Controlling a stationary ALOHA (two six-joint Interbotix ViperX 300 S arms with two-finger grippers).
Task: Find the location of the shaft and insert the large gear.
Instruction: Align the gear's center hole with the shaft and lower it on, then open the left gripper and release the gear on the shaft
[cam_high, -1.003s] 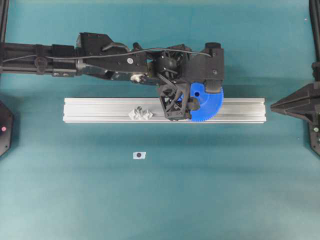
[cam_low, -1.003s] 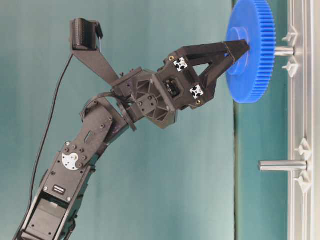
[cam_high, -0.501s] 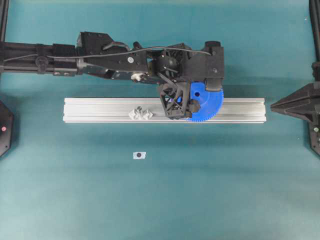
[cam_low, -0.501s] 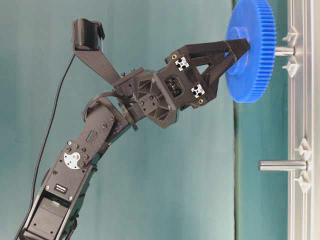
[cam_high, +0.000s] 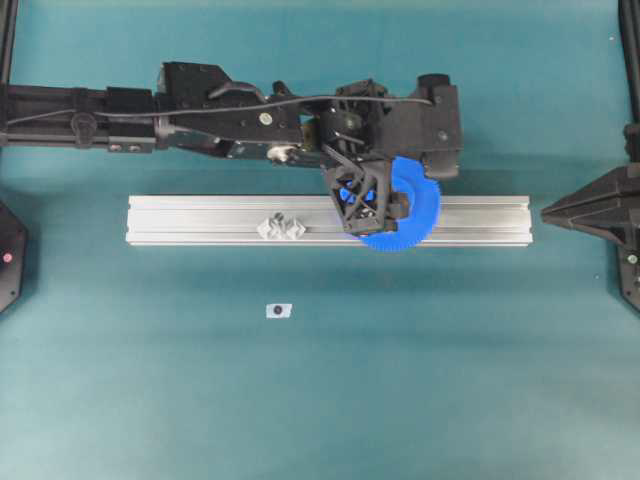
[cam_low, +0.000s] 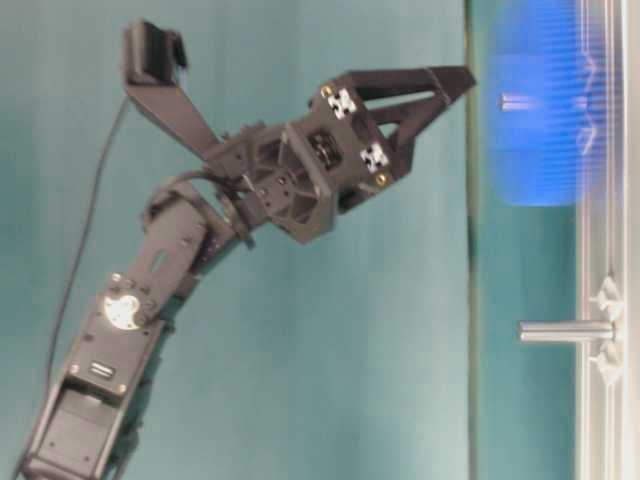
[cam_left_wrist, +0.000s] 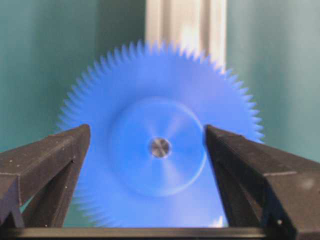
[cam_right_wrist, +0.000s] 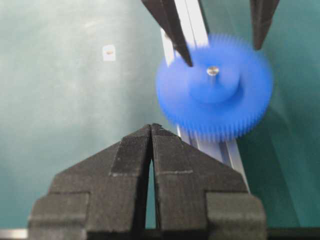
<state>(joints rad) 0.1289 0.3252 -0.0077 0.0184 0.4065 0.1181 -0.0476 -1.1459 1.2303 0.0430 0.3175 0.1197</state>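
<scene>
Two hands are in view, and neither is gripping anything. I am holding my left hand (cam_left_wrist: 150, 165) spread wide, its black fingers (cam_left_wrist: 47, 155) standing clear on either side of the large gear (cam_left_wrist: 160, 135) without touching it. The large gear is sitting on the shaft (cam_left_wrist: 160, 147), whose grey metal tip is showing through the centre hole of the raised hub. The blue disc is looking blurred in the left wrist view and in the table-level view, while the fingers around it are appearing sharp. From overhead, the large gear (cam_high: 415, 215) is lying over the aluminium rail (cam_high: 200, 220), toward the rail's right half, with its toothed edge overhanging the rail's near side, and my left hand (cam_high: 365, 205) is hovering above it and covering part of it. In the table-level view my left hand (cam_low: 440, 95) is standing apart from the gear's face, with green backdrop showing between them.

Further left along the rail, a second pin (cam_low: 565, 330) is standing bare in its translucent clamp pieces (cam_high: 282, 228). A small white tag (cam_high: 278, 310) with a dark dot is lying on the green bench (cam_high: 320, 400), in front of the rail and well apart from it.

I am keeping my right hand (cam_right_wrist: 151, 132) pressed shut, fingertips together, empty, off at the right edge of the bench and well apart from the rail.
</scene>
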